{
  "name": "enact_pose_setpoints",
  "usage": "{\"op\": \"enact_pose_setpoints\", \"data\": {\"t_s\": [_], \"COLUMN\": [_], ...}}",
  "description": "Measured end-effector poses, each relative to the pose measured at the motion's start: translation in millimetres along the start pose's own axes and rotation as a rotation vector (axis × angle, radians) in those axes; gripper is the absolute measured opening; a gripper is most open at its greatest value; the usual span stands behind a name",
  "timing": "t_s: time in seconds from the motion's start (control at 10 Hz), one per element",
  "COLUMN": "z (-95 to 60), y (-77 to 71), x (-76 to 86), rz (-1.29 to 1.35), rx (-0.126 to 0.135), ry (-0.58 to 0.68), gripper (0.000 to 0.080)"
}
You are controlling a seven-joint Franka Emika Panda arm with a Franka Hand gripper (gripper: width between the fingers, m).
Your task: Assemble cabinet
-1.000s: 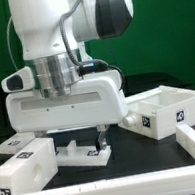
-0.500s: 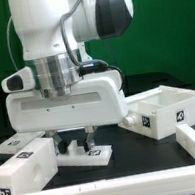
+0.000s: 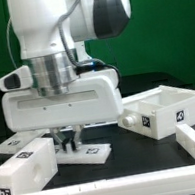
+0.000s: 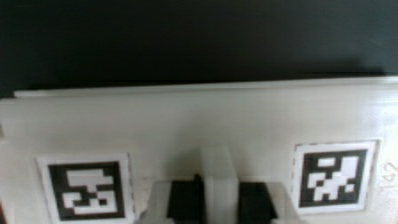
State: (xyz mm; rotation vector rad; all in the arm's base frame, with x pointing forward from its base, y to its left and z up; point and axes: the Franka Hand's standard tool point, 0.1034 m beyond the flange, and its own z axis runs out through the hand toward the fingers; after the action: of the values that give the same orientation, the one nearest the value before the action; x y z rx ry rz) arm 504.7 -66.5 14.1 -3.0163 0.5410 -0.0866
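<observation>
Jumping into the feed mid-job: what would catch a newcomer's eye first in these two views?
The big white arm fills the middle of the exterior view, its gripper down at a flat tagged panel. The wrist view shows that panel close up, with two black-and-white tags flanking the gripper. An open white box sits at the exterior view's right.

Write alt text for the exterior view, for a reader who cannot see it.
The fingers of a white robot arm are down at a flat white tagged panel on a black table; they are closed on the panel's raised tab. A tagged white block lies at the exterior view's left, an open white tagged box at its right.
</observation>
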Motion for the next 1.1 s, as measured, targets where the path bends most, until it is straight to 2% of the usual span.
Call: {"op": "enact_pose_setpoints", "data": {"t_s": [0.1,0.7,1.1], "z": [-0.6,-4.6,-4.4], "y": [14.8,64.8,65.2], "x": [0.8,24.0,23.8], "rz": [-0.034,-0.198,-0.198], "rx": [-0.007,-0.037,-0.037], "ry": [0.016,0.071,0.07], "gripper": [0.0064,0.0064,0.0064]}}
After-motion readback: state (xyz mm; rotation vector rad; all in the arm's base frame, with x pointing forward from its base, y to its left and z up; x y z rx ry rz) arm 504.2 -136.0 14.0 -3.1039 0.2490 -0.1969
